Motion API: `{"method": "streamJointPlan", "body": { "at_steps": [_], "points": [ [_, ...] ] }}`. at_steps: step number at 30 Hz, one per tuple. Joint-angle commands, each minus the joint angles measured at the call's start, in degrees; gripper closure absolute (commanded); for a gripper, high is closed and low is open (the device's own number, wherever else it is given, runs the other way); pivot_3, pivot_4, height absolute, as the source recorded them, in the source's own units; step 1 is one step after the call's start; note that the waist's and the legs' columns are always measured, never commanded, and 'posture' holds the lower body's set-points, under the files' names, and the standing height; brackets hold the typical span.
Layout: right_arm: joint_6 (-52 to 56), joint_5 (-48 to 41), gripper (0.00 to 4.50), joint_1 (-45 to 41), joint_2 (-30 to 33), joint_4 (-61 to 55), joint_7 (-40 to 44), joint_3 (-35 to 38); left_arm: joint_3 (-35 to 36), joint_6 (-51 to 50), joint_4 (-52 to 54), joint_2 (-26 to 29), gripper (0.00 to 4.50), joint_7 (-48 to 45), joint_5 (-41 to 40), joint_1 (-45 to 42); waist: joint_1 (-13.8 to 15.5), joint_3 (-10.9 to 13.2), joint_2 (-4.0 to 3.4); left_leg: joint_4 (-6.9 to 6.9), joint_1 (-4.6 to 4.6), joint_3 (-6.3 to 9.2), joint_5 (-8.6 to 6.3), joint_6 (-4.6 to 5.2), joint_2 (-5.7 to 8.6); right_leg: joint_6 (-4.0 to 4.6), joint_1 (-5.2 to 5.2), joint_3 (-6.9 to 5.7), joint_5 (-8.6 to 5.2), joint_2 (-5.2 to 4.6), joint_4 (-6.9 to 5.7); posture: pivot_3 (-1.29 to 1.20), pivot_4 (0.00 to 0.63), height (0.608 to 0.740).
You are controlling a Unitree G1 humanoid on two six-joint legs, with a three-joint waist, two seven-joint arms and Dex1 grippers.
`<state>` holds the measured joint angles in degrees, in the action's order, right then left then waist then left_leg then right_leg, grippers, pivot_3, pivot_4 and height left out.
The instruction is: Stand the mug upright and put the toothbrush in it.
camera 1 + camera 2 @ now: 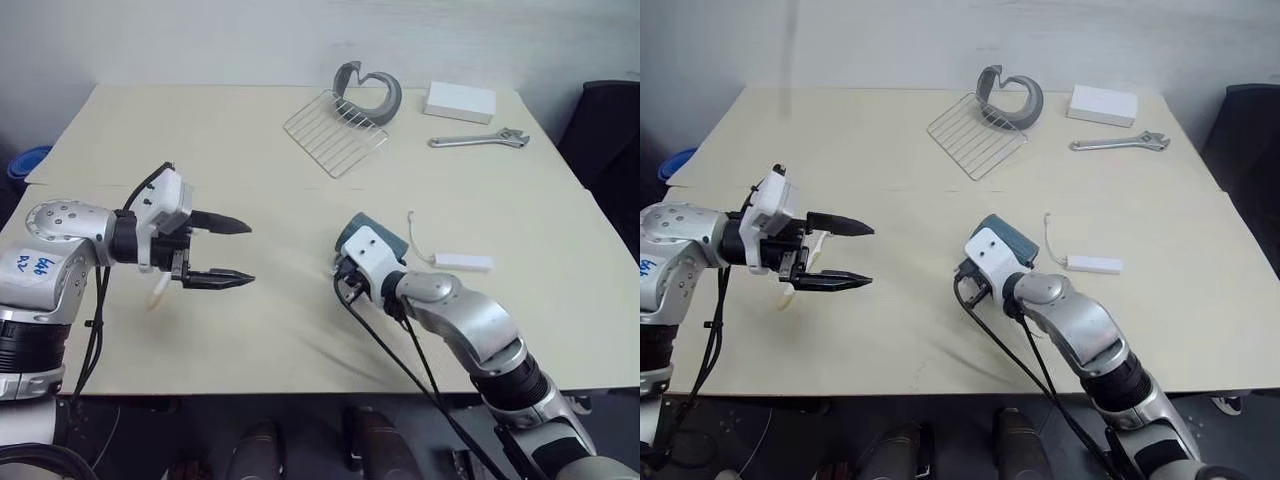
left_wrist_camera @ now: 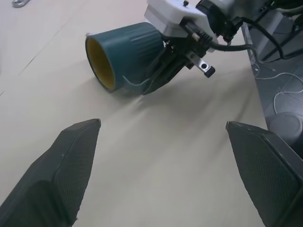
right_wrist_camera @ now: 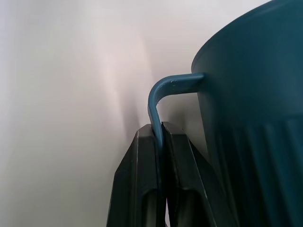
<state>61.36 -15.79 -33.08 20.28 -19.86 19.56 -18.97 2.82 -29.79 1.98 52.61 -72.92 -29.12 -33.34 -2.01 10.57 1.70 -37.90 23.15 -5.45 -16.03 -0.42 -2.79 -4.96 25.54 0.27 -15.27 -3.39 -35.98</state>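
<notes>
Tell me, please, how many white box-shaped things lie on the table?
2. A white box lies at the far right of the table, just behind the wrench. A slim white adapter with a thin cable lies right of the mug. None seems hidden.

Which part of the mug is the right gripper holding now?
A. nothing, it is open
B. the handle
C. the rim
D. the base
B: in the right wrist view the right gripper is shut on the thin loop handle of the mug, which lies on its side.
</notes>
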Motion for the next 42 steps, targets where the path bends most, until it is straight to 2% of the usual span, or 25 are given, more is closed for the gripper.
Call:
{"method": "streamJointPlan", "body": {
  "at_steps": [1,5,8,14,18,22,27,36,42],
  "points": [
    [-11.13,-5.14,4.48,-1.31,-8.59,2.55,2.92,6.78,3.78,-0.07,0.56,0.99,0.0,1.53,-0.68,0.2,-0.2,0.01,0.0,0.0,0.01,0.0,0.0,0.0,-0.04,0.01,0.01,0.0,0.0,0.06,0.0,0.0,0.15,0.74],
    [-24.13,-6.12,4.48,-1.58,-17.39,9.24,5.32,9.09,6.37,-0.78,1.17,2.8,0.0,2.42,-0.63,2.48,-0.54,0.02,-0.01,0.1,0.01,0.08,0.0,-0.01,-0.12,0.06,0.04,0.0,-0.03,0.17,-0.07,0.0,0.15,0.74],
    [-33.5,-3.5,4.48,-3.25,-22.29,18.76,6.0,7.56,7.99,-1.44,2.06,4.62,0.0,2.51,-1.0,3.57,-0.95,0.01,-0.01,0.11,0.03,0.07,-0.02,-0.07,-0.09,0.05,0.05,-0.01,-0.02,0.07,-0.03,0.0,0.15,0.74],
    [-47.94,-5.24,4.48,-6.98,-30.75,36.93,9.41,11.61,10.26,-2.72,3.05,7.58,0.0,2.19,-1.44,4.14,-1.23,0.01,0.0,0.12,0.03,0.05,-0.02,-0.09,-0.02,0.01,0.04,-0.05,0.0,-0.12,-0.03,0.0,0.15,0.74],
    [-53.15,-4.22,4.48,-8.1,-31.86,44.68,11.75,11.15,10.42,-3.5,3.77,8.76,0.0,2.09,-1.64,3.65,-1.26,0.01,0.0,0.15,0.05,0.04,-0.04,-0.12,-0.04,0.01,0.02,-0.09,0.0,-0.15,-0.04,0.0,0.15,0.74],
    [-52.42,-6.29,4.48,-5.03,-30.54,42.3,15.76,10.55,10.39,-3.67,3.81,9.1,0.0,1.97,-1.76,3.51,-1.51,0.02,-0.01,0.21,0.02,0.07,-0.04,-0.18,-0.07,0.02,0.04,-0.08,-0.01,-0.11,-0.08,0.0,0.15,0.74],
    [-48.68,-8.11,3.08,-0.6,-28.68,35.52,17.55,10.1,9.13,-3.46,3.87,8.4,0.0,2.04,-1.52,3.43,-1.44,0.02,-0.01,0.42,-0.04,0.08,0.02,-0.33,-0.12,0.1,0.07,-0.12,-0.05,-0.07,-0.15,0.0,0.15,0.74],
    [-41.4,-7.91,0.06,5.3,-24.33,18.97,12.47,11.53,5.71,-2.18,1.02,5.95,0.0,1.43,-0.65,-0.4,-1.11,0.01,0.0,0.41,-0.07,0.07,0.04,-0.37,-0.04,0.1,0.07,-0.11,-0.05,-0.12,-0.07,0.0,0.15,0.74],
    [-37.66,-0.47,0.03,2.65,-16.97,14.53,11.77,6.36,4.76,-0.74,-1.6,4.79,0.0,0.95,0.25,-1.66,-1.25,0.02,0.0,0.39,-0.17,0.02,0.08,-0.39,-0.04,0.14,0.07,-0.07,-0.08,-0.06,-0.11,0.0,0.15,0.74]
  ]
}}
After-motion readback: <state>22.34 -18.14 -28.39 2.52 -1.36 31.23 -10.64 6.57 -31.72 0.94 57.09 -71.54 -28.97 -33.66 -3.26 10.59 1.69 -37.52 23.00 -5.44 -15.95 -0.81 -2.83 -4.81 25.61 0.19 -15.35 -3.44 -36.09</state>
